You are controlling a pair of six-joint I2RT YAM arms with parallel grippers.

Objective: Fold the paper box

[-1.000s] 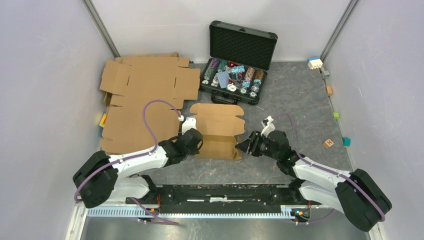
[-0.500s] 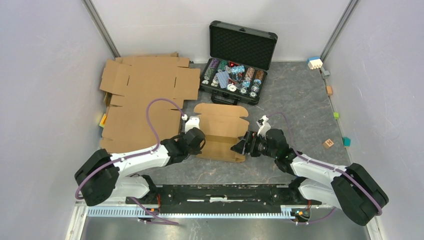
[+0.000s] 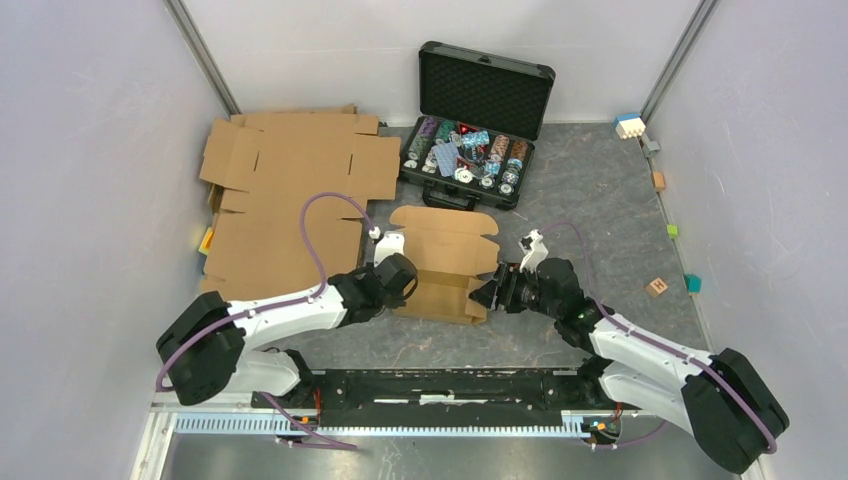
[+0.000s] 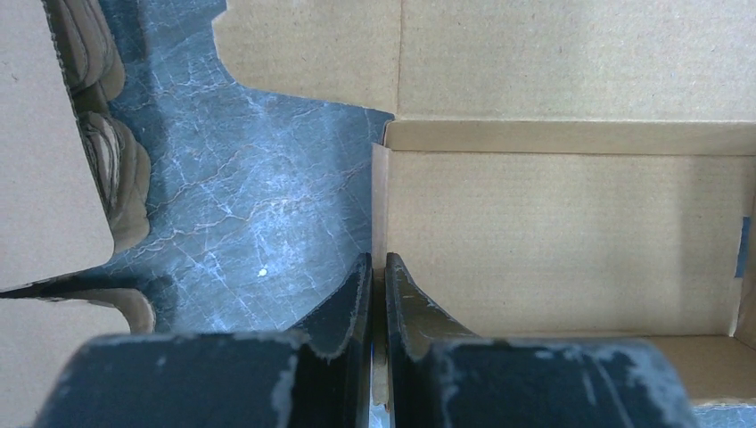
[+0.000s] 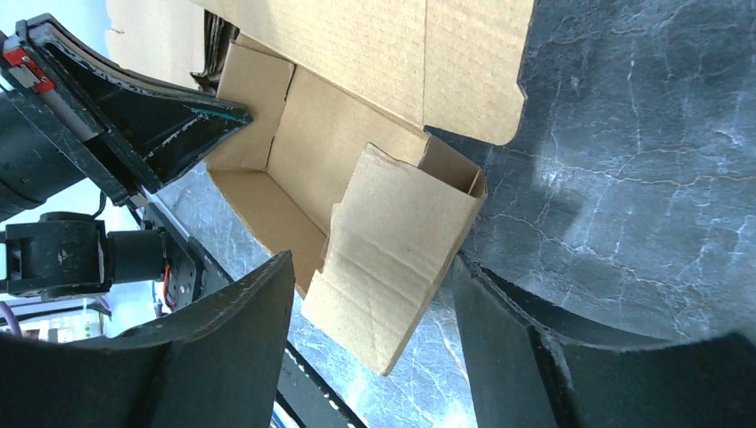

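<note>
I have the paper box (image 3: 440, 262) lying open just on the near side of the chip case (image 3: 487, 92), its lid flap flat and pointing toward the case. My left gripper (image 4: 378, 283), near-left of the case, is pinched together on the box's left wall. My right gripper (image 5: 373, 263), near-right of the case, is spread wide and straddles the raised right side flap; I can't tell if it touches. Flat cardboard sheets (image 3: 290, 200) lie left of the case.

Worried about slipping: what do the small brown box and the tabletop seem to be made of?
Paper box: matte brown corrugated cardboard, judging by faint ribbing and thick cut edges. Tabletop: dark grey, white-veined stone look, possibly only a printed mat.
</note>
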